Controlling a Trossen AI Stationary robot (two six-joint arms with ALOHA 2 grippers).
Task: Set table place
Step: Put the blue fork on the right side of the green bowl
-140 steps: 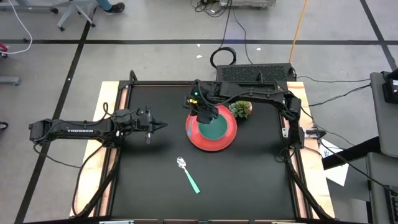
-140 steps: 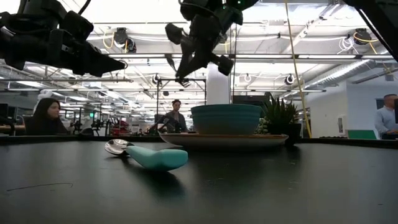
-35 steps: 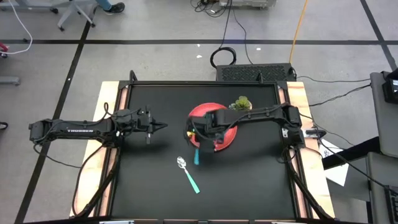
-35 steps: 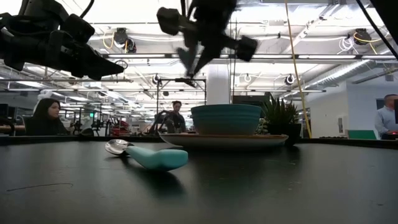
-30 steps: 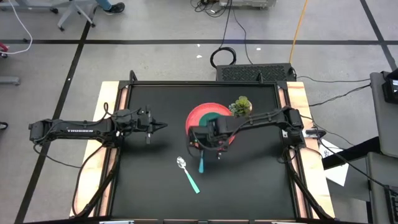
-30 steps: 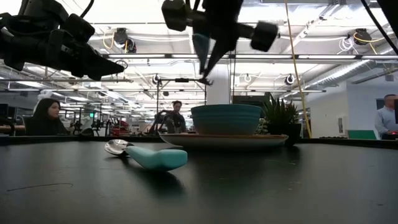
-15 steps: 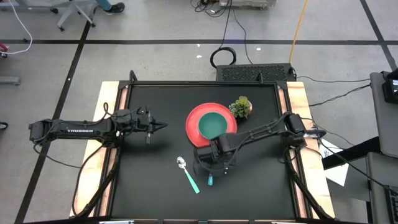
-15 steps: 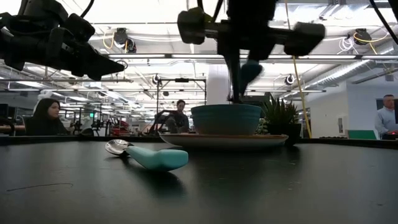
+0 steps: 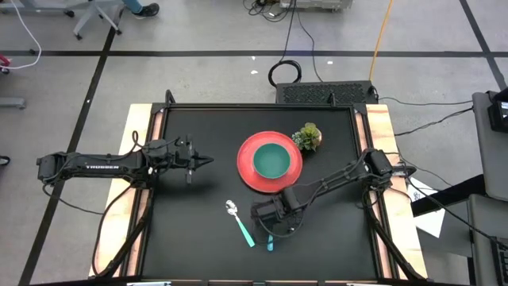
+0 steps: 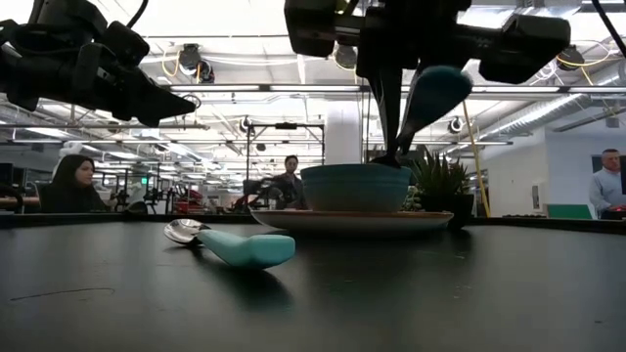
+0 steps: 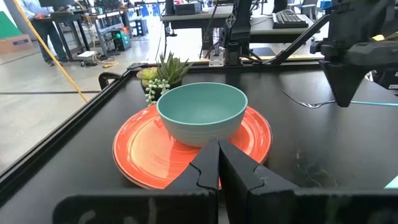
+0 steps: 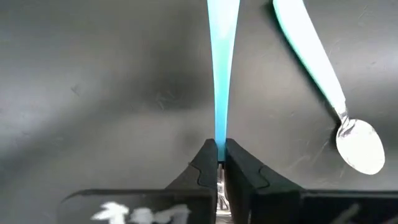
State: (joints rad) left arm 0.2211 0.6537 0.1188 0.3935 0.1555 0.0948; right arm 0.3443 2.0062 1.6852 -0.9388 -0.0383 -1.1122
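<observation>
Right hand (image 12: pixel 217 163) hiding utensil's (image 12: pixel 222 68) head

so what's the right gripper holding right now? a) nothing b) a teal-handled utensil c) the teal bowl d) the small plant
b: the right gripper is shut on a teal-handled utensil above the table, next to the spoon lying there; the teal bowl sits on the red plate.

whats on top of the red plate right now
A teal bowl sits on the red plate, near its middle; nothing else rests on it. The bowl looks empty in the left wrist view, and it covers the plate's centre.
</observation>
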